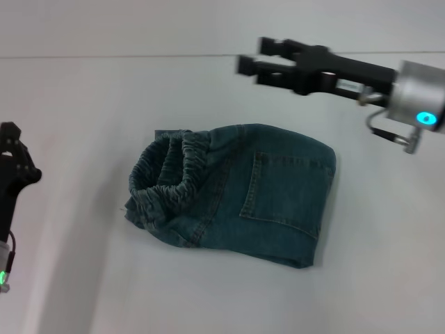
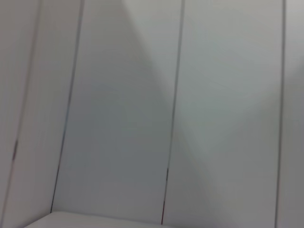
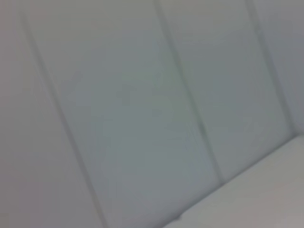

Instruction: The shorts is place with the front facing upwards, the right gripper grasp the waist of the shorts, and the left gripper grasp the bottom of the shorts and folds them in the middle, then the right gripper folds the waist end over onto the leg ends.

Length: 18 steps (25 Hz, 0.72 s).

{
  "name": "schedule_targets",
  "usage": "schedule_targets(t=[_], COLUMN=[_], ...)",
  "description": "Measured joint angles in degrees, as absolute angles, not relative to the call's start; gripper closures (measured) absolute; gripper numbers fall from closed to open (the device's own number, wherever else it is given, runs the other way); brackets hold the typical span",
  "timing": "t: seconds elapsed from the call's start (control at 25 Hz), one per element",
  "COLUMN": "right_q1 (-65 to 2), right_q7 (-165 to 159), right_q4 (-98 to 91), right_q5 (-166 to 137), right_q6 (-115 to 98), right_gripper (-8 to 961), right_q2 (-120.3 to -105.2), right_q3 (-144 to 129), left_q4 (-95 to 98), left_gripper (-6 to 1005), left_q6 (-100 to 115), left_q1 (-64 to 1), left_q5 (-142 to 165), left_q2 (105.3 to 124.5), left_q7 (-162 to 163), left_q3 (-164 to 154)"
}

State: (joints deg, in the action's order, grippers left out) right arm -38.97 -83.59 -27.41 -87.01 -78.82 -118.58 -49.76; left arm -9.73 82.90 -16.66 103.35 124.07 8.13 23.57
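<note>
i see the folded denim shorts mid-table, soft but thick, best pinched at the gathered waist; right gripper hovers spread and empty, left gripper state unclear.

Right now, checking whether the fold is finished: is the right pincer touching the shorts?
Apart. The head view shows the right pincer, fingers open, above the far table with bare table between it and the folded shorts.

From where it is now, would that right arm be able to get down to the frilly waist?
Probably yes. The right gripper hangs open above the table, beyond the folded shorts. The waist lies uppermost, uncovered, with nothing between them. The left gripper sits off at the side.
</note>
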Motion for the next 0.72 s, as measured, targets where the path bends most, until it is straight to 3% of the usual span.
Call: schedule_targets(t=[0.12, 0.36, 0.72], right_q1=[-34.6, -28.0, -23.6], right_q7=[-81.3, -80.9, -81.6], right_q4=[-27.5, -28.5, -29.7], right_q5=[-84.9, -84.1, -87.5], right_q6=[-80.3, -87.5, -95.4], right_gripper=[6, 6, 6], right_q2=[-118.5, -116.9, -112.04], right_q3=[-45.9, -39.1, -38.4], left_q4=[-8.1, -0.1, 21.6], left_gripper=[988, 759, 562], left_q6=[83.8, 89.5, 100.7], left_q1=[-17.1, -18.4, -19.9], left_q5=[103.4, 105.8, 108.1], left_q2=[124.02, 123.08, 117.31], left_q7=[15.3, 30.4, 61.9], left_q3=[25.6, 19.1, -12.3])
